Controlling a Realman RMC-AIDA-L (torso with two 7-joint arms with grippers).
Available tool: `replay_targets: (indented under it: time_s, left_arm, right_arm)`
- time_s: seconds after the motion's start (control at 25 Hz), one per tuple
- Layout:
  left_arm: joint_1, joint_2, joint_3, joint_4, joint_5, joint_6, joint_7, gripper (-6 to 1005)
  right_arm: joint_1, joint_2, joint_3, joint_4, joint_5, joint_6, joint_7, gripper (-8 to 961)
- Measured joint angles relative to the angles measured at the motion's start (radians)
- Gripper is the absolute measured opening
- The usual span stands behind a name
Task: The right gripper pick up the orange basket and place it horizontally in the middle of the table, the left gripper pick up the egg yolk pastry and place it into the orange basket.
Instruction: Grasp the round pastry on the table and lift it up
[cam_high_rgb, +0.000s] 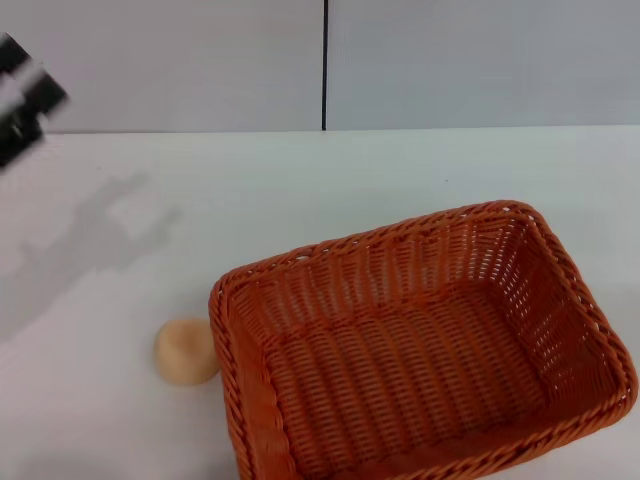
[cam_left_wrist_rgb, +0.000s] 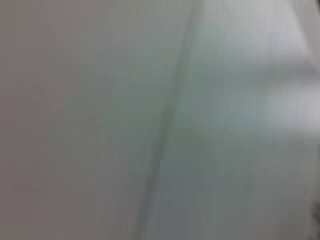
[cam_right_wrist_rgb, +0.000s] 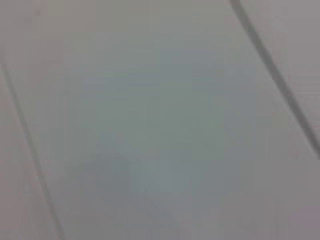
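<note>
Blurring at the frame edge, left claw (cam_high_rgb: 25, 100); orange basket (cam_high_rgb: 420, 350) cropped below.

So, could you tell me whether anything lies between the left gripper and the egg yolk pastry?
Nothing visible does: only bare table separates the left gripper from the egg yolk pastry, beside the orange basket.

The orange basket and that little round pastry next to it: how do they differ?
The orange basket is far bigger than the egg yolk pastry. The basket is rectangular and woven, with a braided rim; the pastry is round and smooth. The basket is bright orange, the pastry pale tan. The basket is open and empty inside; the pastry is a solid bun. Both rest on the white table, side by side.
</note>
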Motion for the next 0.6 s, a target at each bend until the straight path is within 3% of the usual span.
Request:
replay_targets:
  time_s: [0.04, 0.08, 0.12, 0.28, 0.32, 0.6]
  left_arm:
    - [0.001, 0.015, 0.003, -0.025, 0.055, -0.017, -0.013, 798]
    - [0.001, 0.015, 0.003, -0.025, 0.055, -0.017, -0.013, 798]
    - [0.002, 0.039, 0.005, -0.056, 0.144, -0.043, -0.032, 798]
    - [0.002, 0.064, 0.005, -0.095, 0.313, -0.069, -0.069, 798]
    - [0.002, 0.064, 0.002, -0.102, 0.38, -0.068, -0.076, 798]
    - [0.005, 0.049, -0.004, -0.101, 0.507, -0.011, -0.081, 798]
  right_arm:
    - [0.0, 0.0, 0.0, 0.0, 0.0, 0.0, 0.0, 579]
    - [-0.003, 0.0, 0.017, 0.009, 0.001, -0.001, -0.004, 579]
    - [-0.006, 0.0, 0.031, 0.014, 0.001, -0.002, -0.006, 579]
    - [-0.012, 0.0, 0.084, 0.027, 0.003, -0.004, -0.008, 581]
    - [-0.012, 0.002, 0.1, 0.031, 0.003, -0.005, -0.008, 581]
    - [-0.007, 0.008, 0.148, 0.058, 0.005, -0.019, -0.009, 580]
